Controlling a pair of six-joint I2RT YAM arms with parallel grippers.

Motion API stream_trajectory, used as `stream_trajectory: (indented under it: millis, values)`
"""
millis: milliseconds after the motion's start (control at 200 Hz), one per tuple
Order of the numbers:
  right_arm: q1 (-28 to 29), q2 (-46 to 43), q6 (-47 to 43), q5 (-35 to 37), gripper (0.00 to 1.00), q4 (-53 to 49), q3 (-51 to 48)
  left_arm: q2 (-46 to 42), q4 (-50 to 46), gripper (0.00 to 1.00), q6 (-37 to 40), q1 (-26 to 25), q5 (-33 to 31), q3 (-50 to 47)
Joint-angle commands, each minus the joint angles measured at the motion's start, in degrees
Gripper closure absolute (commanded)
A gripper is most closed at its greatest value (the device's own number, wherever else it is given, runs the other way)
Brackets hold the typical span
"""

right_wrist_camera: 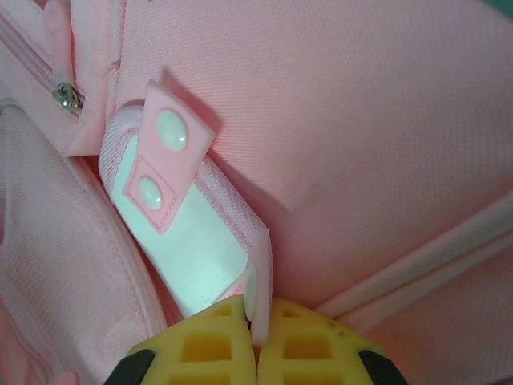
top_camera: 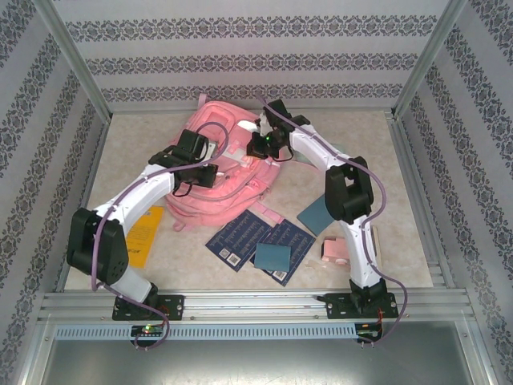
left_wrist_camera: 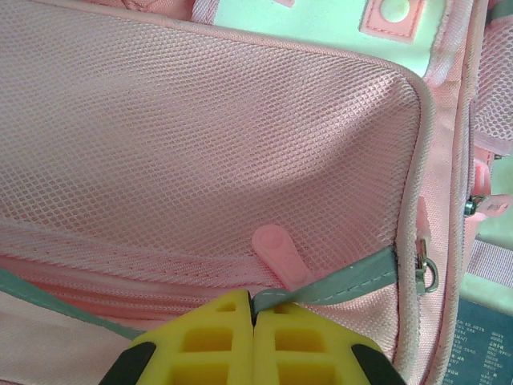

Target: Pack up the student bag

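Observation:
The student bag (top_camera: 228,172), a large pink backpack, lies at the back middle of the table. My left gripper (top_camera: 213,170) rests on its near left side. In the left wrist view the yellow fingers (left_wrist_camera: 224,337) are shut on a grey-green strip (left_wrist_camera: 353,277) that runs across the bag below a pink mesh pocket (left_wrist_camera: 200,136); a pink zipper pull (left_wrist_camera: 279,253) lies just above. My right gripper (top_camera: 256,146) is over the bag's upper part. Its fingers (right_wrist_camera: 296,341) are shut on the pink-edged rim of a white flap (right_wrist_camera: 188,241) with two white snaps on a pink tab.
Two dark blue booklets (top_camera: 240,237) (top_camera: 292,245) lie in front of the bag with a teal card (top_camera: 272,257) on them. Another teal card (top_camera: 315,213) and a small pink box (top_camera: 335,251) sit by the right arm. A yellow card (top_camera: 144,234) lies at the left.

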Motion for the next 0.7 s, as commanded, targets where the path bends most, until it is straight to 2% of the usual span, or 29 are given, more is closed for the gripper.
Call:
stream_trajectory:
  millis: [0,205,300,385,515,695]
  values:
    - [-0.3,-8.2,6.1,-2.0,1.0,6.0,-9.2,2.3,1.4,1.0,1.0,0.7,0.3,6.5]
    - [0.9,-21.0,22.1,3.2,1.0,19.7,-24.2,6.4,-0.6,0.98,-0.2,1.7,-6.5,14.3]
    - [2.2,-24.0,29.0,8.1,1.0,20.5,-26.7,8.5,-4.8,0.8,-2.5,2.5,-9.8,19.9]
    - [3.4,-24.6,31.7,10.8,1.0,19.8,-25.5,7.7,-8.0,0.65,-5.8,2.7,-9.6,21.4]
    - [4.9,-24.4,34.8,14.5,1.0,18.1,-22.5,1.0,-9.5,0.6,-12.4,2.8,-4.7,16.0]
    - [6.2,-23.5,40.4,17.0,1.0,18.0,-19.7,-12.0,-4.8,0.56,-20.1,0.5,0.6,0.8]
